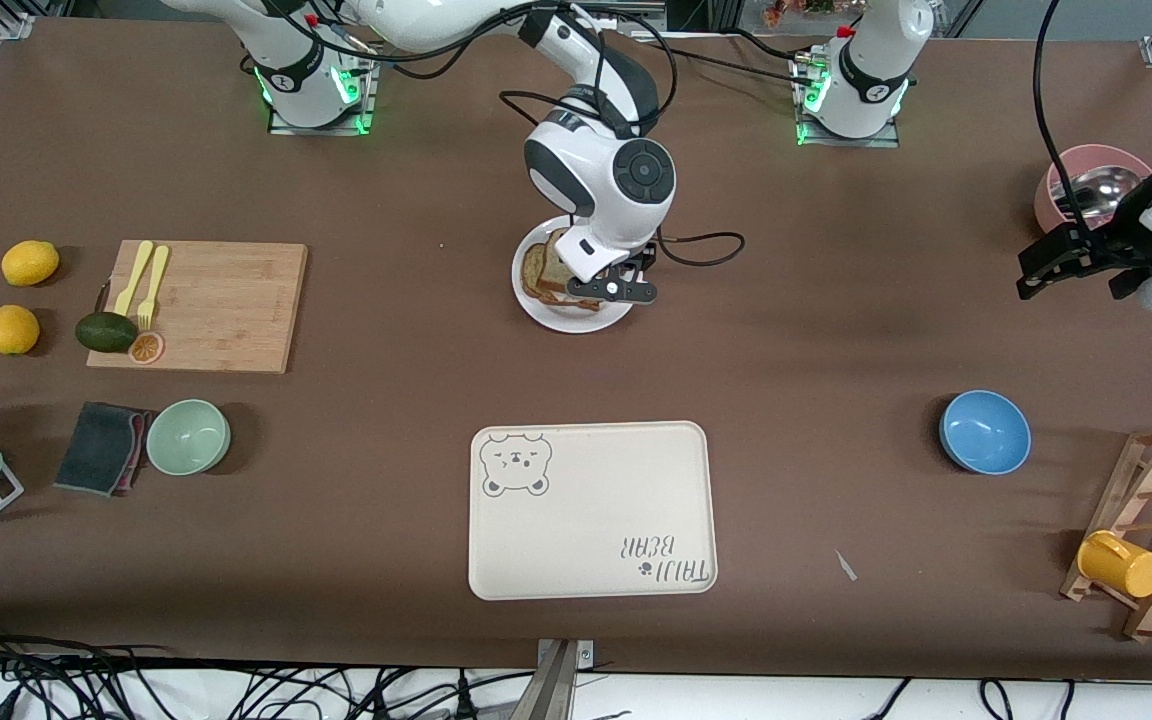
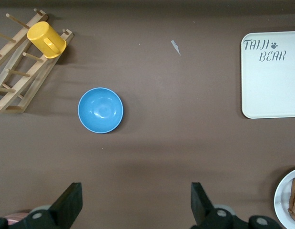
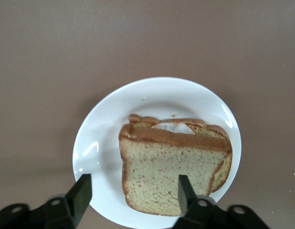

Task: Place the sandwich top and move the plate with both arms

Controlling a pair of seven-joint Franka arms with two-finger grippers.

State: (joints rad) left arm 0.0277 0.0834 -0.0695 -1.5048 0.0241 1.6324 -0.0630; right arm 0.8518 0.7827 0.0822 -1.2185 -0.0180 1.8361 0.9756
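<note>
Two robot arms at a brown counter (image 1: 796,360), one over a plate of bread.

The right tool (image 3: 133,198) hovers over the white plate (image 3: 104,148), its fingers wide and holding nothing; the sandwich top (image 3: 171,179) lies on the plate over another slice whose white filling peeks out. Nearer the front camera sits the cream bear tray (image 1: 591,510). The left tool (image 2: 135,205) hangs wide and empty above bare counter near the blue bowl (image 2: 100,110).
</note>
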